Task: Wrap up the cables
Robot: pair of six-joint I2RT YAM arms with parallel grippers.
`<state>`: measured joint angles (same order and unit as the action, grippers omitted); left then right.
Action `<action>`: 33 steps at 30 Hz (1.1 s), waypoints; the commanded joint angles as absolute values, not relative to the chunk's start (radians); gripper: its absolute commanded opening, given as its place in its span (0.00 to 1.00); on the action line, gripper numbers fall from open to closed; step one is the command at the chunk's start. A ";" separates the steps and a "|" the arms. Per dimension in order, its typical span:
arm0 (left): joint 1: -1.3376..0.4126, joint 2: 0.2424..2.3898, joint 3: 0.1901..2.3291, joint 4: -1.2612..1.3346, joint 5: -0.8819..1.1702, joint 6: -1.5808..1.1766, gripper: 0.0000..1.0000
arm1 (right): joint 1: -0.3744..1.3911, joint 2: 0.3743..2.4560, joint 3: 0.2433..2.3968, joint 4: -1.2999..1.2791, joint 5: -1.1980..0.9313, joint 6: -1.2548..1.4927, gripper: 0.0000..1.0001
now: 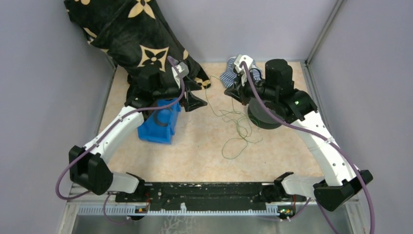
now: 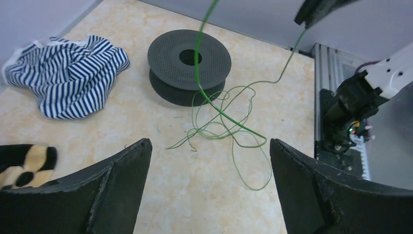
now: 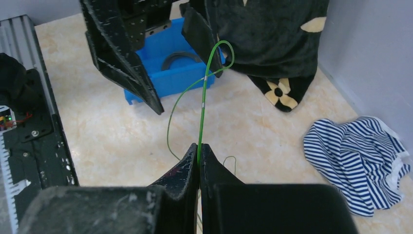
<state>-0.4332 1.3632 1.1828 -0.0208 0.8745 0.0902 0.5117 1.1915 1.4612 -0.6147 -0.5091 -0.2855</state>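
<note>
From above, the thin green cable (image 1: 234, 131) is hard to follow. It shows only as faint loose loops on the beige marbled table (image 1: 195, 161), between the two arms and just beside the black round perforated spool (image 1: 263, 119). The right arm covers much of that spool.

The right gripper (image 1: 234, 92) is mostly lost under its own wrist from overhead. Its own camera shows the jaws pressed together on one strand of the cable (image 3: 202, 112). The strand rises from the fingertips and curls into a small loop close to one finger of the left gripper (image 3: 165, 53); I cannot tell if it touches.

The left gripper (image 2: 209, 146) has its jaws spread wide above the table, with the tangle (image 2: 224, 122) lying beyond them. One strand runs out of the top of that view.

The left arm hides part of the blue plastic bin (image 1: 158, 124), and a dark ring inside it is unclear. A black cloth with tan flowers (image 1: 136, 34) lies behind it. A blue-and-white striped cloth (image 1: 228, 77) lies partly behind the right wrist.
</note>
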 commanded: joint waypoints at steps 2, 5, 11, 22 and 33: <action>-0.446 1.420 1.188 0.155 0.910 -0.164 0.96 | 0.506 1.200 1.505 -0.552 -0.570 -0.225 0.00; -0.452 1.440 1.171 0.210 0.964 -0.219 0.95 | 0.506 1.204 1.507 -0.542 -0.532 -0.209 0.00; -0.457 1.444 1.129 0.283 0.943 -0.267 0.93 | 0.505 1.206 1.502 -0.547 -0.518 -0.202 0.00; -0.471 1.512 1.145 0.369 0.925 -0.388 0.45 | 0.506 1.201 1.514 -0.557 -0.519 -0.193 0.00; -0.468 1.398 1.109 0.457 1.069 -0.445 0.00 | 0.506 1.176 1.405 -0.426 0.055 -0.226 0.02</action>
<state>-0.4648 1.4647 1.1091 0.3656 0.9745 -0.4084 0.5117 1.2095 1.4406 -0.5396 -0.1757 -0.1928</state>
